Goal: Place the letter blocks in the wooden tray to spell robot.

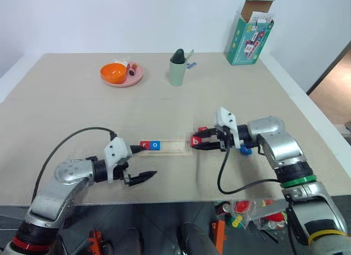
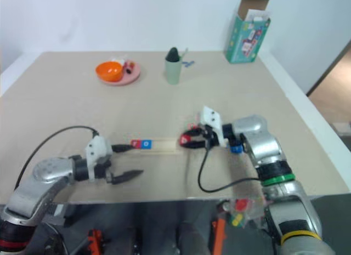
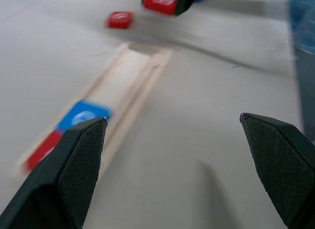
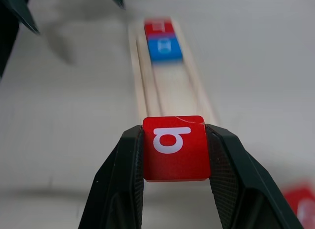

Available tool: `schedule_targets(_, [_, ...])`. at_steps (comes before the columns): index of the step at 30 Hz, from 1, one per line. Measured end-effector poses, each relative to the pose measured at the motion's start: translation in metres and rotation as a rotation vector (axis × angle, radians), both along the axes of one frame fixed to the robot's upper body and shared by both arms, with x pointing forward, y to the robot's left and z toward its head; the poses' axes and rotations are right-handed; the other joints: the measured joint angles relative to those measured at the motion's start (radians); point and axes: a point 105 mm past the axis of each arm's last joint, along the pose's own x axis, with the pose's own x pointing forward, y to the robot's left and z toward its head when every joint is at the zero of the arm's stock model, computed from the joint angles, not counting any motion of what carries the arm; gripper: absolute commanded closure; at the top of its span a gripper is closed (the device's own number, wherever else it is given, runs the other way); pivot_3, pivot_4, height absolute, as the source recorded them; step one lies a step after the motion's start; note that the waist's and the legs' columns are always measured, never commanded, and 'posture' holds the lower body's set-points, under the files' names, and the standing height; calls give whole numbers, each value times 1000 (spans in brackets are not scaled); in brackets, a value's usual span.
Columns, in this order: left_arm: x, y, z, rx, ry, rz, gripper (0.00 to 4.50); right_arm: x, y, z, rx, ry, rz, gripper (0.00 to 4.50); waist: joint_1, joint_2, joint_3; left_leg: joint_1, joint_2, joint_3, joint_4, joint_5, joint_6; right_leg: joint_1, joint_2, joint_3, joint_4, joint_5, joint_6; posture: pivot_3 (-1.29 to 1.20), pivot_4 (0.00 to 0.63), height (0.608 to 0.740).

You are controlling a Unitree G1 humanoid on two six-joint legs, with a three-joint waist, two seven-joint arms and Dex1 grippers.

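The wooden tray lies in the middle of the table. At its left end sit a red letter block and a blue one, side by side. My right gripper is shut on a red block with a white "b", held just off the tray's right end. Another red block rests on the table behind that gripper, and a blue block peeks out beneath the right wrist. My left gripper stands open by the tray's left end, one finger close to the red block, nothing between the fingers.
A round pink plate with an orange bowl is at the back left. A green cup stands at the back centre, and a green carton at the back right corner. The table's front edge runs just below both arms.
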Motion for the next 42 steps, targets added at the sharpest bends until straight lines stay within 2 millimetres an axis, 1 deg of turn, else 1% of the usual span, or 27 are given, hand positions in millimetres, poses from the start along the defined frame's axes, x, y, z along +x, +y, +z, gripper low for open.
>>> schedule_targets(2, [5,8,-2,-3,8,38,0,3,18,-2,-1,2,-1,3268,0,0,0,-1,0,0,0,0,0,0,0,0,0,0,0,0,150,740])
schedule_targets(3, [6,11,-2,-4,11,52,0,3,27,-6,-7,1,4,3268,0,0,0,-1,0,0,0,0,0,-1,0,0,0,0,0,0,150,740])
schedule_targets(5, [9,15,-2,-9,7,76,0,4,39,-16,-29,9,4,3268,0,0,0,-2,-1,1,0,0,0,-1,-1,0,-1,0,1,0,150,740])
schedule_targets(6, [10,16,-1,-12,3,86,0,6,44,-20,-43,12,2,3268,0,0,0,-3,-1,1,0,0,-1,-2,-1,1,-1,-1,1,0,150,740])
schedule_targets(11, [10,16,0,-19,-11,88,0,13,57,-27,-88,-8,7,3268,1,0,0,-3,-1,1,0,-1,-1,-2,-1,0,-1,-1,1,0,150,740])
schedule_targets(15, [10,16,-3,-35,-12,94,0,19,62,-35,-117,-8,14,3268,0,0,0,-3,-1,1,0,-1,-1,-2,-1,0,0,-1,1,0,150,740])
schedule_targets(19, [10,14,-2,-40,-29,96,0,19,68,-34,-122,-23,38,3268,0,0,0,-3,-1,0,0,-1,-1,-2,-1,0,0,-1,1,0,150,740])
schedule_targets(30, [8,17,-9,-14,-26,111,0,20,69,-35,-128,-33,63,3268,0,0,0,-3,0,1,0,-1,-1,-2,-1,0,0,-1,1,0,150,740])
schedule_targets(42, [6,13,-12,9,-28,84,0,19,71,-35,-121,-10,59,3268,0,0,0,-3,0,0,-1,-1,-1,-3,-1,0,0,-1,0,0,150,740])
